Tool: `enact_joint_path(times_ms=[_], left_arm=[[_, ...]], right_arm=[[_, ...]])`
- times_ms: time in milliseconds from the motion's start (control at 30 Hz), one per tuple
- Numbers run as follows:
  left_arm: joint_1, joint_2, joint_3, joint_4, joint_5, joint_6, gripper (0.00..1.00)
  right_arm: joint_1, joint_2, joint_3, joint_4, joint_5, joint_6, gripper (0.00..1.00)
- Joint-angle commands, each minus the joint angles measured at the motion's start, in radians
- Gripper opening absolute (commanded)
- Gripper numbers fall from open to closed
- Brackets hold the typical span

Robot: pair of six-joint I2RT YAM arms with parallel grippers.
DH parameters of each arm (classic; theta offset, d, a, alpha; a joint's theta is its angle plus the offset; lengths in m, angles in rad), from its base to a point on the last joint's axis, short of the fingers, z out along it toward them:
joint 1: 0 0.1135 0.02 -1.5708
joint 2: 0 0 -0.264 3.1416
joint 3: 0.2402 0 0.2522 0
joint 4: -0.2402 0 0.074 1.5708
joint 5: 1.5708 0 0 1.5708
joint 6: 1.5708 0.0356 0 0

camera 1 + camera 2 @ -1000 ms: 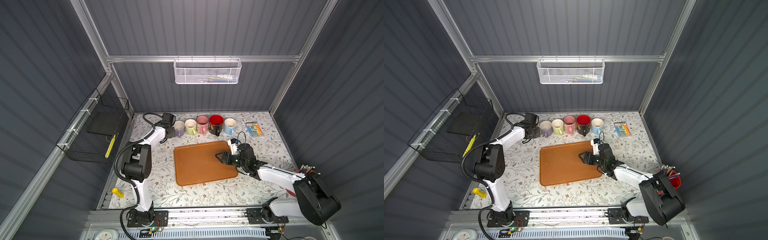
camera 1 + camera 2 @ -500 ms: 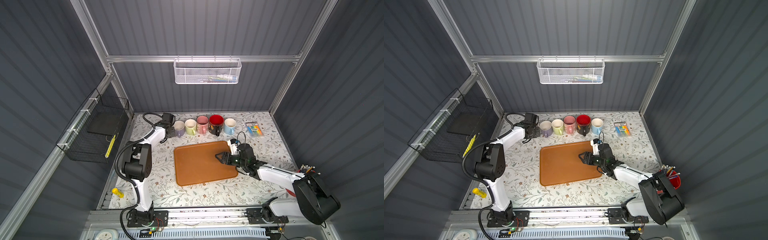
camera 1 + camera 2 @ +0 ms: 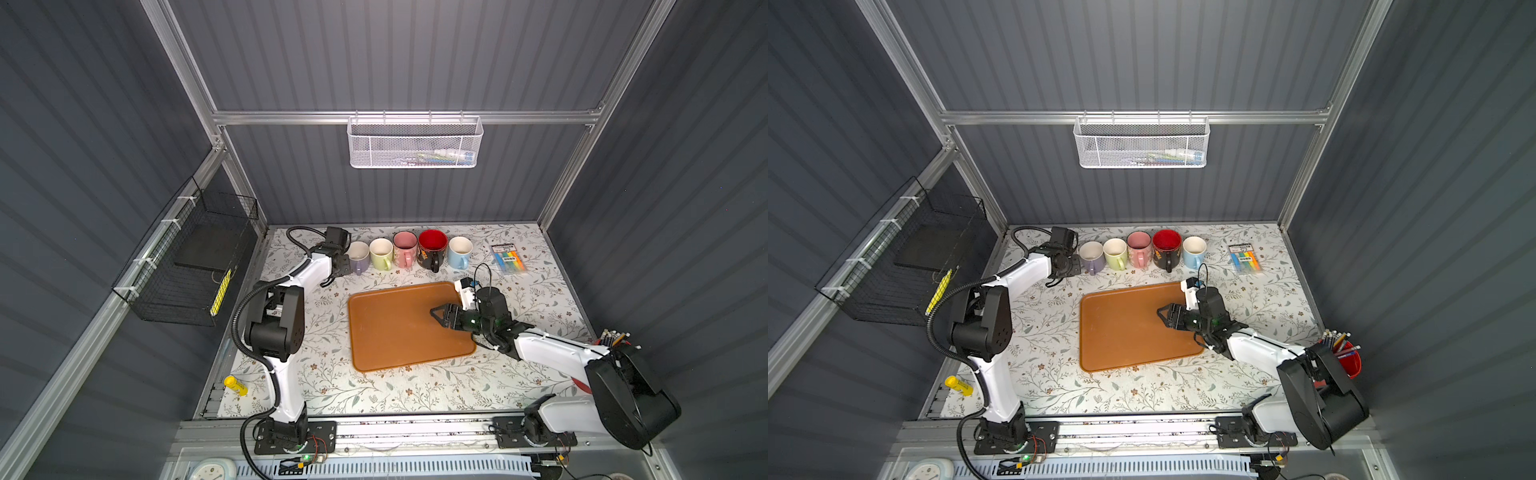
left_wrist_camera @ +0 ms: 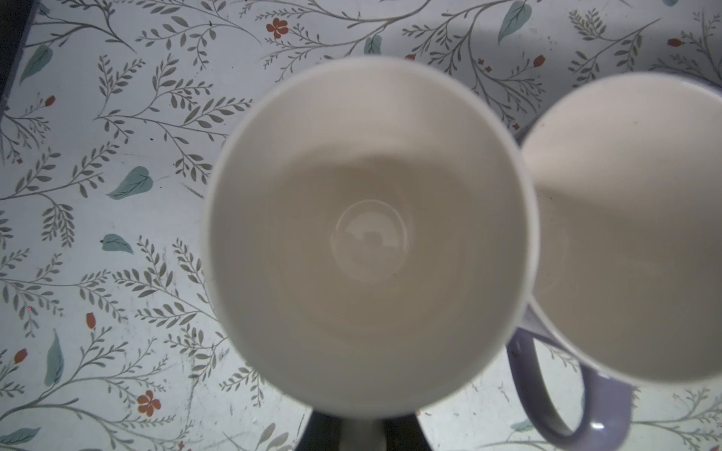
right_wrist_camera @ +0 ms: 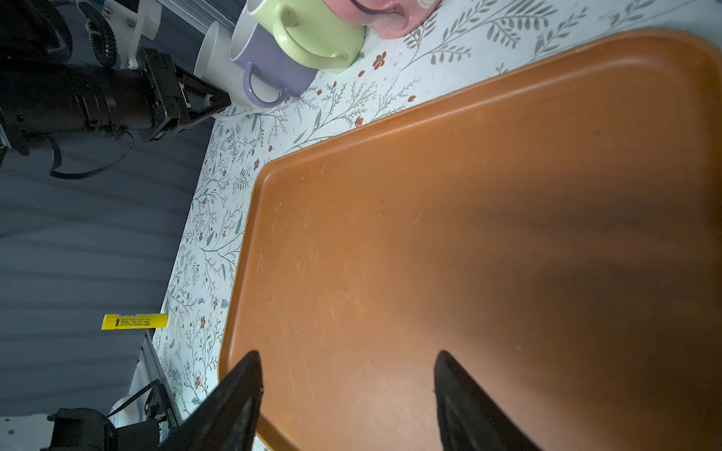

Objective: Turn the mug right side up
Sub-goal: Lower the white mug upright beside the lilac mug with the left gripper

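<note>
Left wrist view: white mug [image 4: 371, 234] upright, just beside purple mug [image 4: 633, 234] at tabletop [image 4: 117, 195] rear. My left gripper [image 4: 362, 432], mostly cropped, is clenched on it. My wrist hides it in both top views. My right gripper [image 5: 347, 390] hangs released over tray [image 5: 469, 195].

Left of centre in both top views, your left black parallel gripper [image 3: 347, 268] clamps the white ceramic mug [image 4: 367, 234] by its handle; right of centre, your right black parallel gripper [image 3: 437, 318] points left, jaws apart.

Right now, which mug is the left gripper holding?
The white mug at the row's end, beside the purple mug; the left gripper pinches its handle, the coloured ones untouched.
</note>
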Motion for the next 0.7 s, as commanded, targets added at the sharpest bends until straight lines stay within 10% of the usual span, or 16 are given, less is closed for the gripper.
enact_joint_path(times_ms=[0, 667], left_arm=[[0.008, 0.001, -0.001, 0.026, -0.01, -0.011, 0.07], [0.008, -0.045, -0.008, 0.005, -0.03, -0.021, 0.41]], right_arm=[[0.004, -0.006, 0.023, -0.006, -0.007, 0.002, 0.7], [0.004, -0.039, 0.019, -0.023, -0.009, -0.002, 0.7]])
